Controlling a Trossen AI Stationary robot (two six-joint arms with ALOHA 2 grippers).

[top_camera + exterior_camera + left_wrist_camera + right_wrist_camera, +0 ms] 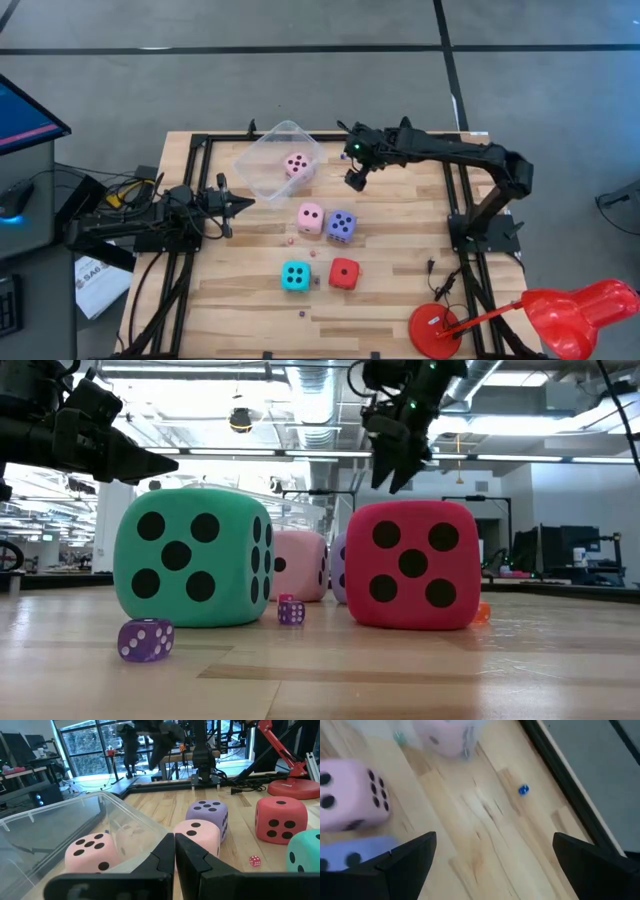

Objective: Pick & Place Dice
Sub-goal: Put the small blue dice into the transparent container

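A clear tub [272, 152] lies at the table's far left with one pale pink die [297, 165] inside it. On the table's middle rest a second pink die [311, 217], a violet-blue die [341, 226], a cyan die [295, 276] and a red die [344, 273], each flat on one face. My right gripper [355, 181] hangs open above the wood, right of the tub and beyond the violet-blue die, slanting down; its fingers [409, 856] stand wide apart with nothing between them. My left gripper [240, 203] waits shut and level at the table's left, pointing toward the dice [174, 855].
Tiny dice lie scattered on the wood: a purple one [146, 640], another [291, 612], a blue one [523, 790], a red one [254, 861]. A red desk lamp [560, 312] stands at the near right corner. Black frame rails [455, 190] border the table.
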